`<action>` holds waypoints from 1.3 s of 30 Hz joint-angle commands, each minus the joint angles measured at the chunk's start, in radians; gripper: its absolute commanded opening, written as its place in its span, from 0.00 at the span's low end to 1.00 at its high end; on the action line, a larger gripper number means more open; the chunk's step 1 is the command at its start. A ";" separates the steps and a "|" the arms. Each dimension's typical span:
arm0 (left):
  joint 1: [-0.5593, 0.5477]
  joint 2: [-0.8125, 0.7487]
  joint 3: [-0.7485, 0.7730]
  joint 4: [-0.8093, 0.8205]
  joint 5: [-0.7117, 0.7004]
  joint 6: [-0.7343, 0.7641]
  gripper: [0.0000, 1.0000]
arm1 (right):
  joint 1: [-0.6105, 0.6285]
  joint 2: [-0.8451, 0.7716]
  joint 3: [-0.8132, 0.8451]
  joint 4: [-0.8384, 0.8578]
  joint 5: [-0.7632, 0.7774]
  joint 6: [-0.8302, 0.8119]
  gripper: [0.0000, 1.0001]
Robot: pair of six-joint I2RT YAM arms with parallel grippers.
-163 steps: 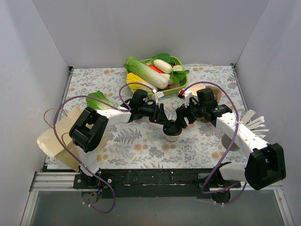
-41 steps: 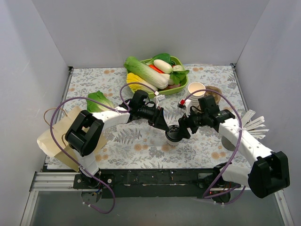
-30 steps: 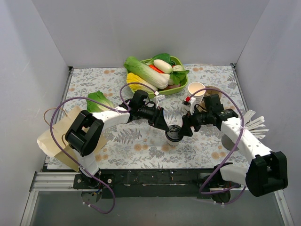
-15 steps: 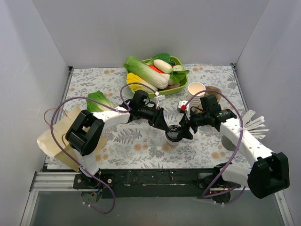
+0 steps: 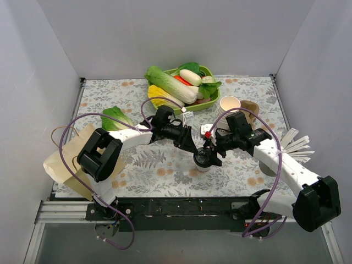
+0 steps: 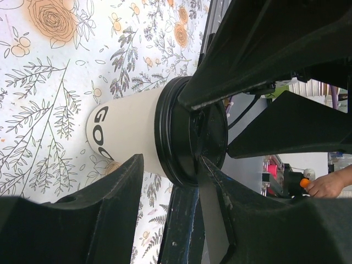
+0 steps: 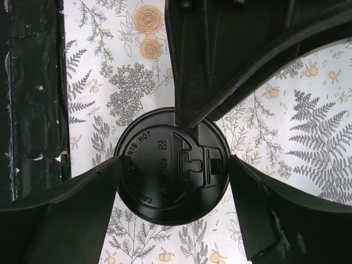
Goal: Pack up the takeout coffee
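The takeout coffee (image 5: 202, 160) stands upright on the flowered table, a cream cup (image 6: 124, 135) under a round black lid (image 7: 165, 187). My right gripper (image 5: 212, 156) is tilted over it. In the right wrist view the right gripper (image 7: 174, 164) is open, its two fingertips flanking the lid's rim closely. My left gripper (image 5: 193, 148) reaches in from the left. In the left wrist view the left gripper (image 6: 171, 163) has its jaws apart astride the lid's rim. One of its fingers (image 7: 190, 107) lies on the lid's top and the other beside the cup's wall.
A green tray (image 5: 213, 91) of vegetables sits at the back. Nearby are a stack of lidless cups (image 5: 229, 103), a leafy green (image 5: 114, 116), a brown paper bag (image 5: 63, 162) at the left edge and white sticks (image 5: 297, 143) at the right. The black rail (image 5: 181, 208) borders the front.
My right gripper has shifted left, settled over the cup's lid, and its jaws have widened. The left arm and the cup have stayed put.
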 commanded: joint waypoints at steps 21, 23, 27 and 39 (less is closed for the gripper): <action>-0.002 0.021 0.026 -0.042 -0.038 0.031 0.42 | 0.037 0.000 0.026 -0.012 0.011 0.061 0.91; -0.002 0.021 0.028 -0.042 -0.041 0.032 0.42 | 0.037 0.003 0.029 -0.016 0.006 0.062 0.92; -0.002 0.023 0.032 -0.043 -0.038 0.031 0.42 | 0.037 0.003 0.034 -0.025 0.015 0.039 0.93; -0.002 0.023 0.034 -0.043 -0.027 0.031 0.42 | 0.046 0.009 0.003 0.024 0.098 0.021 0.91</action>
